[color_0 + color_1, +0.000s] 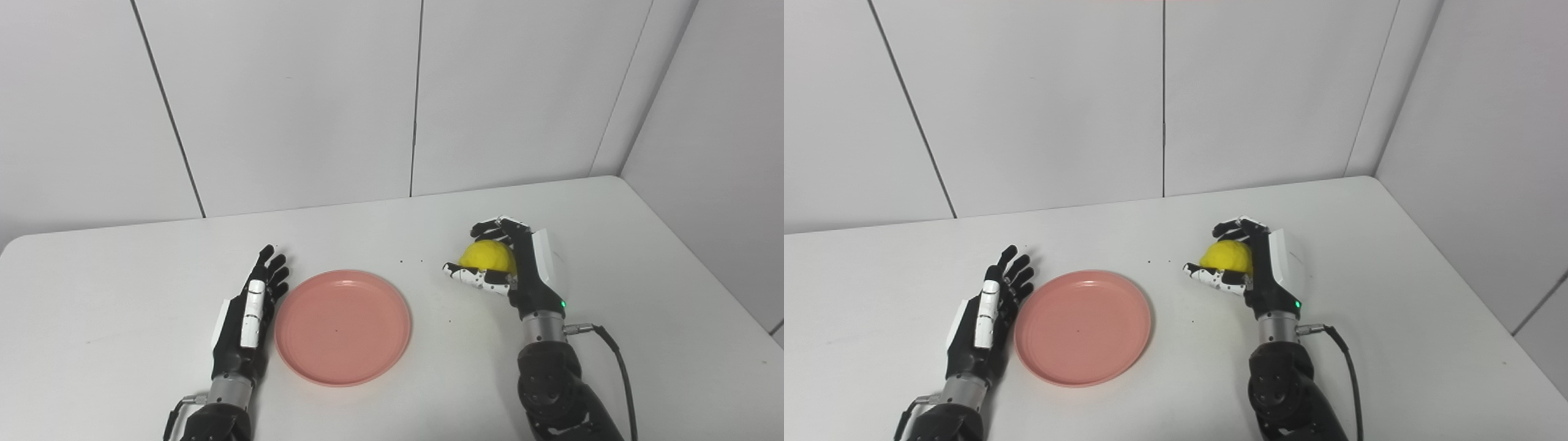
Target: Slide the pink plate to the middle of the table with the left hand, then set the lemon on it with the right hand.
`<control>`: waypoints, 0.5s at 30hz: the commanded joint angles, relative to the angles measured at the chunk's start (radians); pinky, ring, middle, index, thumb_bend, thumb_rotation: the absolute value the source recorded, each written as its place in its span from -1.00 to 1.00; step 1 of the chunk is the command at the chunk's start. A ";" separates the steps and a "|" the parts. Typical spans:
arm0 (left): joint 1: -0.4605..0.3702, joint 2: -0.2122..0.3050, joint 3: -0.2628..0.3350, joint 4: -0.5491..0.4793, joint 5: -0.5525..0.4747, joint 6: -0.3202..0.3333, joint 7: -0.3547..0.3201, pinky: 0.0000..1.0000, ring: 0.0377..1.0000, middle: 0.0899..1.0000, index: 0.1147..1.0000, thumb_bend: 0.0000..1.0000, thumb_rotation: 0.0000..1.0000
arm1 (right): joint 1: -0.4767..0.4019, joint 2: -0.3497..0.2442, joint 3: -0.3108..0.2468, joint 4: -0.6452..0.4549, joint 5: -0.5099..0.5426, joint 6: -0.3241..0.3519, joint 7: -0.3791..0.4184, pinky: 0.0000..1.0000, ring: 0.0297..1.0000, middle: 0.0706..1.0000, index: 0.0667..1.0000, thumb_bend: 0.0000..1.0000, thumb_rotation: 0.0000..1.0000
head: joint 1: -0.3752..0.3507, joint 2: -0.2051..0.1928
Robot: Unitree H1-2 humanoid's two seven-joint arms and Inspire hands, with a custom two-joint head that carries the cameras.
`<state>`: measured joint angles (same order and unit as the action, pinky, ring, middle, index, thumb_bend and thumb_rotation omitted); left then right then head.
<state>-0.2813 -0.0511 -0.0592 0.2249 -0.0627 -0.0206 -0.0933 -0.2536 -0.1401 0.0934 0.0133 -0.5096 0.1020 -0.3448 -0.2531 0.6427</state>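
Round, shallow pink plastic plate point(342, 326) lying flat on white desk point(643, 343), near the middle, slightly left of centre. Left robot hand point(248, 315) just beside the plate's left rim, fingers straight and apart, holding nothing; contact with the rim cannot be confirmed. Right robot hand point(511, 263) closed around small yellow lemon point(488, 256), thumb below, fingers curled over the top; well right of the plate. Whether lifted off the desk cannot be told.

Handling, as judged: lemon light, firm, rounded, likely to roll on release; present wrap across its girth sound. Plate light, stiff, liable to slide under a sideways push at the rim.

Lemon's long axis and tips largely hidden by fingers; orientation not determinable. Plate round, no long axis, open face up.
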 commanded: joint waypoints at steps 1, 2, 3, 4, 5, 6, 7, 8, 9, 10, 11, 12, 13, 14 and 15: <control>0.014 -0.007 -0.008 0.018 0.016 -0.016 0.009 0.87 0.86 0.86 0.86 0.35 1.00 | -0.040 0.005 0.020 -0.053 -0.016 -0.060 0.014 -0.50 -0.23 -0.10 -0.07 0.03 -1.00 | 0.026 -0.001; 0.014 -0.008 -0.009 0.021 0.020 -0.020 0.011 0.88 0.86 0.87 0.87 0.35 1.00 | -0.043 0.010 0.029 -0.057 -0.020 -0.061 0.019 -0.53 -0.22 -0.08 -0.09 0.03 -1.00 | 0.029 -0.001; 0.015 -0.009 -0.010 0.021 0.025 -0.020 0.014 0.88 0.86 0.87 0.87 0.35 1.00 | -0.047 0.014 0.038 -0.061 -0.024 -0.066 0.023 -0.54 -0.22 -0.08 -0.09 0.03 -1.00 | 0.046 -0.001; 0.016 -0.011 -0.011 0.021 0.030 -0.018 0.019 0.88 0.86 0.87 0.87 0.36 1.00 | -0.050 0.019 0.048 -0.063 -0.027 -0.070 0.027 -0.54 -0.22 -0.07 -0.10 0.03 -1.00 | 0.046 -0.001; 0.016 -0.013 -0.012 0.018 0.038 -0.014 0.025 0.88 0.86 0.87 0.87 0.37 1.00 | -0.053 0.024 0.057 -0.066 -0.027 -0.070 0.035 -0.53 -0.22 -0.07 -0.10 0.03 -1.00 | 0.065 0.000; 0.017 -0.015 -0.013 0.017 0.043 -0.012 0.029 0.88 0.86 0.86 0.86 0.37 1.00 | -0.055 0.028 0.063 -0.069 -0.027 -0.069 0.041 -0.53 -0.22 -0.07 -0.10 0.03 -1.00 | 0.065 0.000; 0.016 -0.019 -0.015 0.019 0.052 -0.016 0.037 0.87 0.86 0.86 0.86 0.37 1.00 | -0.061 0.036 0.078 -0.075 -0.024 -0.064 0.060 -0.53 -0.22 -0.07 -0.10 0.03 -1.00 | 0.087 0.000; 0.016 -0.022 -0.015 0.021 0.057 -0.022 0.043 0.86 0.85 0.85 0.85 0.35 1.00 | -0.067 0.044 0.092 -0.079 -0.022 -0.059 0.078 -0.54 -0.23 -0.06 -0.10 0.03 -1.00 | 0.097 -0.001; 0.015 -0.025 -0.017 0.024 0.062 -0.028 0.048 0.85 0.85 0.85 0.85 0.33 1.00 | -0.074 0.051 0.107 -0.082 -0.023 -0.058 0.095 -0.53 -0.23 -0.06 -0.10 0.03 -1.00 | 0.105 -0.001; 0.015 -0.028 -0.019 0.026 0.066 -0.033 0.053 0.84 0.85 0.85 0.85 0.32 1.00 | -0.079 0.055 0.120 -0.084 -0.024 -0.060 0.108 -0.52 -0.27 -0.12 -0.04 0.02 -1.00 | 0.119 0.000; 0.016 -0.030 -0.020 0.029 0.067 -0.037 0.055 0.84 0.85 0.85 0.85 0.30 1.00 | -0.085 0.061 0.132 -0.080 -0.024 -0.068 0.118 -0.53 -0.28 -0.12 -0.04 0.02 -1.00 | 0.122 0.000; 0.017 -0.033 -0.021 0.030 0.070 -0.039 0.058 0.85 0.85 0.86 0.86 0.30 1.00 | -0.089 0.064 0.143 -0.078 -0.023 -0.074 0.126 -0.54 -0.29 -0.13 -0.03 0.02 -1.00 | 0.139 0.000; 0.016 -0.035 -0.022 0.032 0.075 -0.041 0.063 0.85 0.85 0.86 0.86 0.31 1.00 | -0.094 0.069 0.156 -0.071 -0.025 -0.079 0.133 -0.54 -0.31 -0.14 -0.01 0.02 -1.00 | 0.142 0.000; 0.016 -0.037 -0.023 0.034 0.080 -0.043 0.069 0.85 0.86 0.86 0.86 0.30 1.00 | -0.099 0.073 0.167 -0.065 -0.027 -0.085 0.138 -0.54 -0.32 -0.16 0.01 0.01 -1.00 | 0.154 0.001; 0.016 -0.039 -0.025 0.035 0.083 -0.044 0.073 0.85 0.86 0.86 0.85 0.30 1.00 | -0.101 0.074 0.173 -0.061 -0.028 -0.088 0.141 -0.53 -0.33 -0.17 0.02 0.01 -1.00 | 0.154 0.001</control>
<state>-0.2799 -0.0765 -0.0756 0.2327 0.0098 -0.0524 -0.0280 -0.3157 -0.0694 0.2659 -0.0245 -0.5300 0.0884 -0.2060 -0.0998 0.6443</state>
